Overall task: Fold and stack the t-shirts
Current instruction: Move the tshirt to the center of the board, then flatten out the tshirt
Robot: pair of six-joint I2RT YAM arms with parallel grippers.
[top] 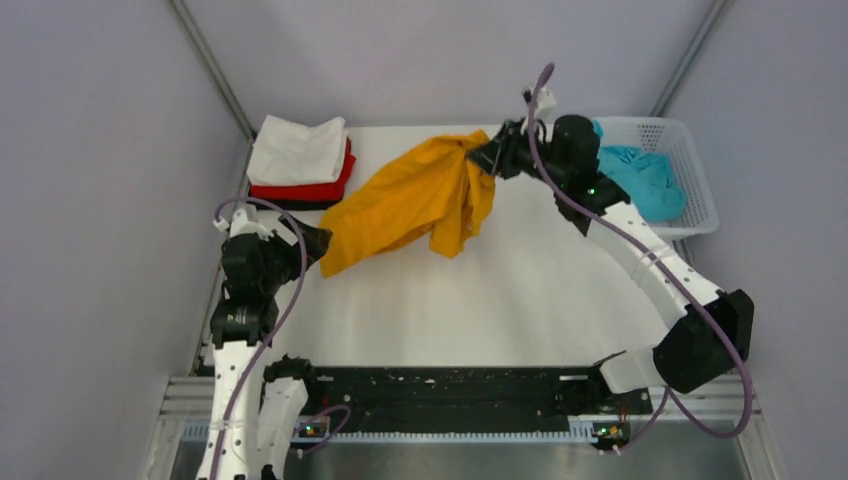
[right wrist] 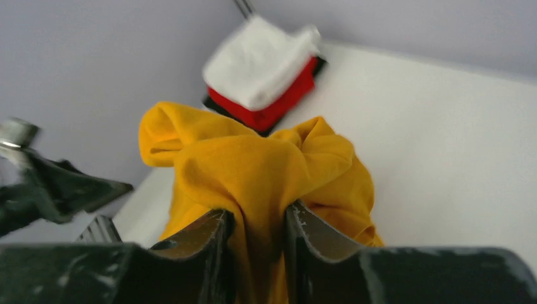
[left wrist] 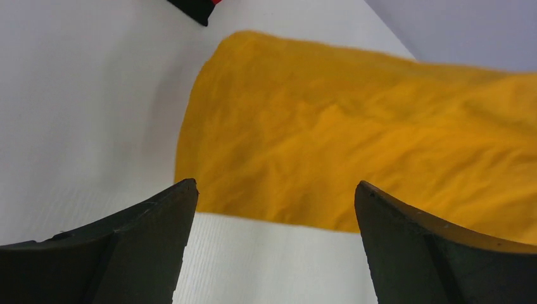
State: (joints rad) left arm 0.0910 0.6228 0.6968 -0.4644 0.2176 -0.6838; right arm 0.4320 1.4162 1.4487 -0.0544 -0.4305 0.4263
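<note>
R gripper (right wrist: 256, 221) is pinched shut on a bunch of the orange-yellow cloth t-shirt (top: 415, 195); the cloth fills the gap between both fingers. That end is lifted off the white table (top: 480, 300). The rest of the shirt drapes down and left, w/ its low end lying just right of and below the folded stack.

L gripper (left wrist: 275, 187) stands wide open w/ nothing between the fingers. It's just below the stack, at the shirt's low end. It isn't touching the cloth.

Stack sits at the table's far-left corner: folded white cloth t-shirt (top: 298, 150) on top, red cloth t-shirt (top: 305, 188) under it, black cloth t-shirt (left wrist: 193, 7) at the bottom, only an edge showing.

Well right of the stack, at the far-right corner, is the white perforated plastic basket (top: 655, 122) w/ a crumpled teal cloth t-shirt (top: 645, 180) in it. The R arm's wrist overlaps the basket's left side in the top view. Purple cables (top: 285, 300) loop along both arms.

Table surface is plain matte white. Pale grey walls (top: 100, 200) close in on three sides, w/ metal struts (top: 210, 65) in the far corners.

Count: 5 shirts (3 stacked, 1 gripped, 1 in the basket), 1 basket, 2 arms.
</note>
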